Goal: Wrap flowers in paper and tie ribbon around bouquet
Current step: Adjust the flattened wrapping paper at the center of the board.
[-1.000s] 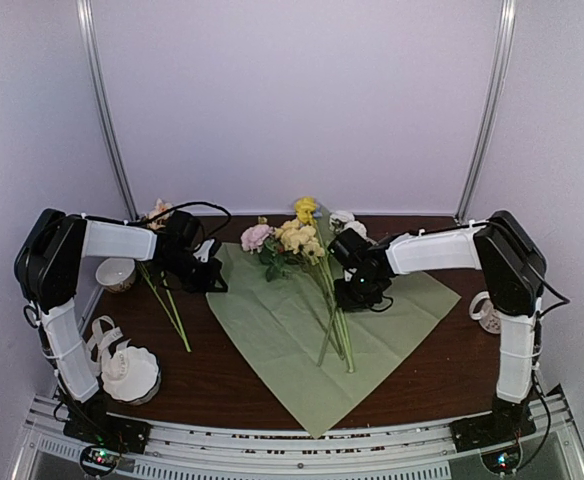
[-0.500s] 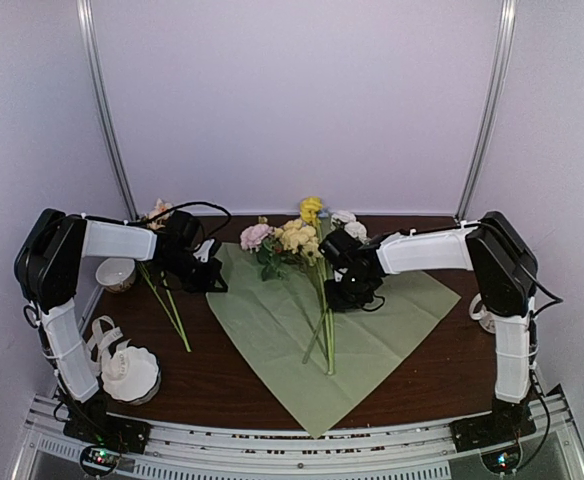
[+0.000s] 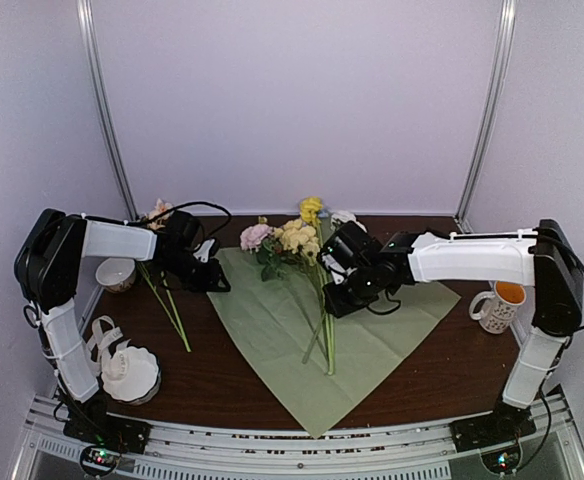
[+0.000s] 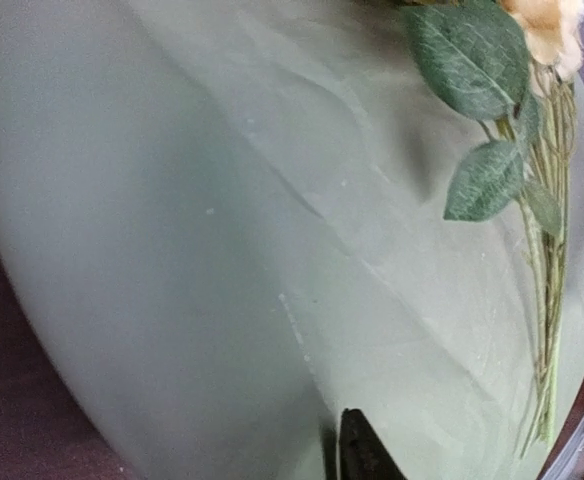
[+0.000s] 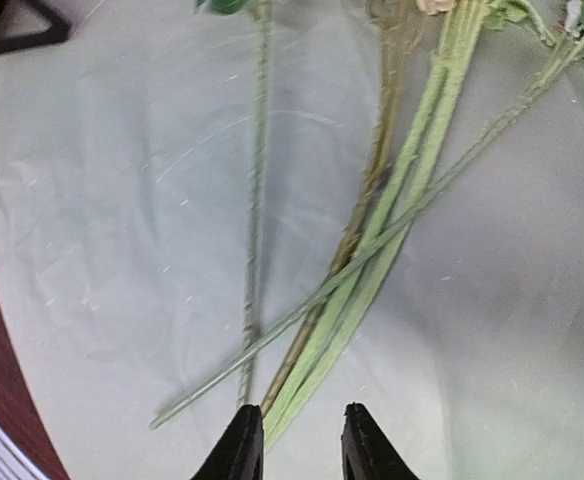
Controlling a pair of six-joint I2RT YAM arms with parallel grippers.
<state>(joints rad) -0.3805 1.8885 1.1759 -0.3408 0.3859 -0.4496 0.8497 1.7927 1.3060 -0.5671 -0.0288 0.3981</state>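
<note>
Our right fingers (image 5: 244, 450) gape empty; left fingers (image 4: 362, 452), we cannot tell. We'd pinch the thin, bendy green flower stems (image 5: 362, 280) softly, midway.

- The paper (image 5: 102, 200): a thin, matt sage-green sheet, softly creased and dotted with pale specks.
- The flowers (image 5: 372, 240): the stems look like ribbed plastic in dull green. The leaves (image 4: 467, 60) look like cloth with pressed veins.
- The table (image 3: 452, 370): a dark brown, wood-look top with a faint sheen.
- The right claw (image 5: 294, 440): smooth black plastic fingers, slightly glossy.
- The mug (image 3: 494, 310): looks like white glazed ceramic.
</note>
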